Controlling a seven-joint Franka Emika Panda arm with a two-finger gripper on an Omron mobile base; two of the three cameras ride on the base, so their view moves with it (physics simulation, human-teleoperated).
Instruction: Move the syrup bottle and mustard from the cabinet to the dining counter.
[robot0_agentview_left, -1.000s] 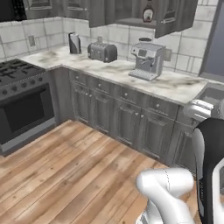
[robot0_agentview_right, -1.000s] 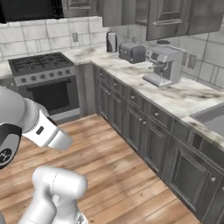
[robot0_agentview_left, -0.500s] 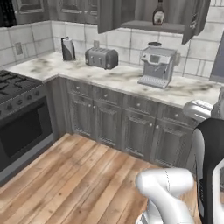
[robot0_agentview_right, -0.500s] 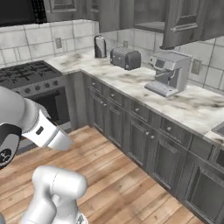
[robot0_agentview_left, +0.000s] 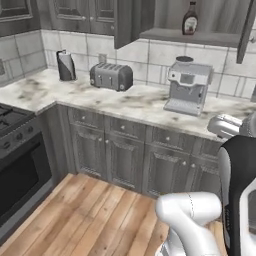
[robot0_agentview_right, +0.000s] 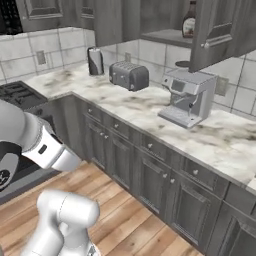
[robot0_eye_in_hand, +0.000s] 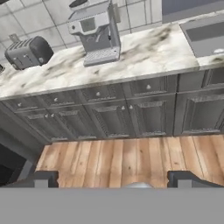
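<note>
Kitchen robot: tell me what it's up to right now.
The white arm holds nothing; its gripper is open, pointing at the wooden floor before the dark grey lower cabinets. A small dark brown syrup bottle stands on the shelf of the open dark grey wall cabinet, above the silver coffee machine. A silver toaster sits further left on the marble counter. Nothing has been picked up yet.

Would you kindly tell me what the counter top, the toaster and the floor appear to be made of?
Counter top: looks like polished marble, white with grey-brown veins. Toaster: seemingly brushed metal, grey with a dull sheen. Floor: apparently wood planks, warm brown with visible grain and seams.
</note>
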